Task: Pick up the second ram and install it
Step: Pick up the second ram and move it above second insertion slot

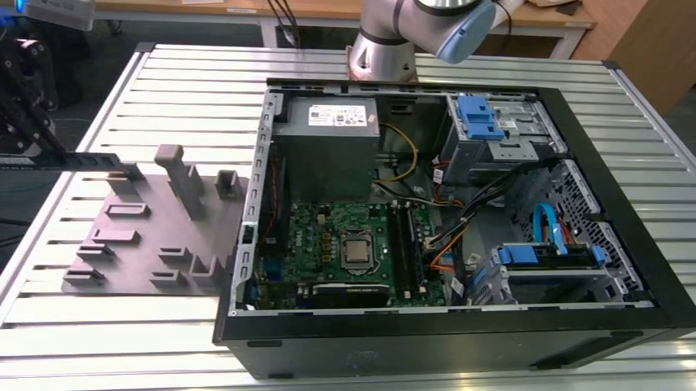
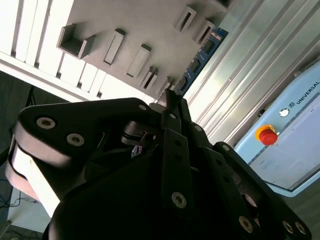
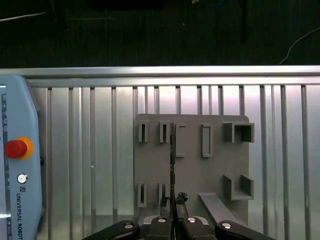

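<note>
While one pincer [image 3: 173, 200] grips one second ram [image 2: 202, 55], above one grey tray [image 3: 210, 170]

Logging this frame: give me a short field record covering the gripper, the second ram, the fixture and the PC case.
gripper: the gripper is shut on one end of the second ram
ram position: held out level over the grey fixture tray, on the exterior view's left
computer case: the computer case lies open on the slotted table, with the motherboard exposed
install status: ram outside the case, not yet installed
</note>
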Controlling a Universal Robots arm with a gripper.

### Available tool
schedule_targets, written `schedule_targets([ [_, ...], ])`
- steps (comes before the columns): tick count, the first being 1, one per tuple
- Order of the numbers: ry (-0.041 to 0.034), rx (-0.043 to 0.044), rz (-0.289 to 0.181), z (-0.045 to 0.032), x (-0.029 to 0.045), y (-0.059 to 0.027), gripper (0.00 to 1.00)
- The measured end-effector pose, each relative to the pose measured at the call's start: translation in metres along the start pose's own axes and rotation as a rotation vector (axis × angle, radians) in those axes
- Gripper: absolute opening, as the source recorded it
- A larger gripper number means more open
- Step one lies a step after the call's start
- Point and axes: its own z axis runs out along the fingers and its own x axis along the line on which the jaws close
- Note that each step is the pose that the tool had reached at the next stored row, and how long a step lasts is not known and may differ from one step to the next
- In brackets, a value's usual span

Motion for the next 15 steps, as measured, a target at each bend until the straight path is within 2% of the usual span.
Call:
schedule_targets([
  [4,0.0001,-0.0001,0.0,-0.0105,-0.0002,0.0001,0.11],
  [15,0.0,0.0,0.0,-0.0328,-0.0006,0.0004,0.11],
])
